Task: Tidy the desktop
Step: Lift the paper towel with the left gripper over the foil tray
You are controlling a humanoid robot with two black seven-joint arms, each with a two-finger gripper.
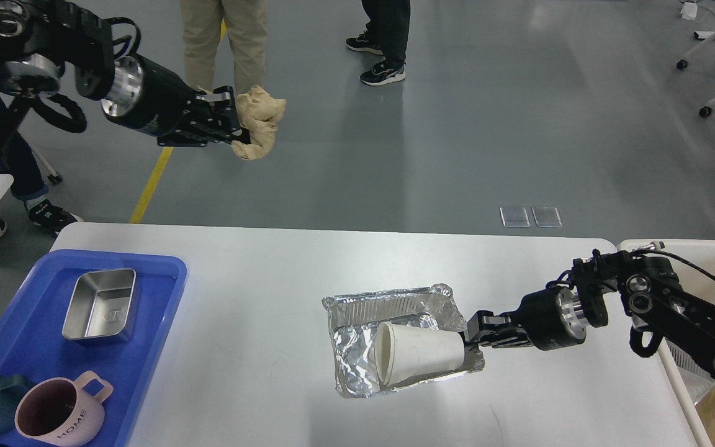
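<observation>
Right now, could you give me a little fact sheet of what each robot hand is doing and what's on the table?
left hand: raised beyond the table's far edge, shut on crumpled brown paper
right hand: low at the foil tray, gripping its right rim
foil tray: held above the desktop, paper cup lying sideways inside
blue tray: holds a steel dish and two mugs
</observation>
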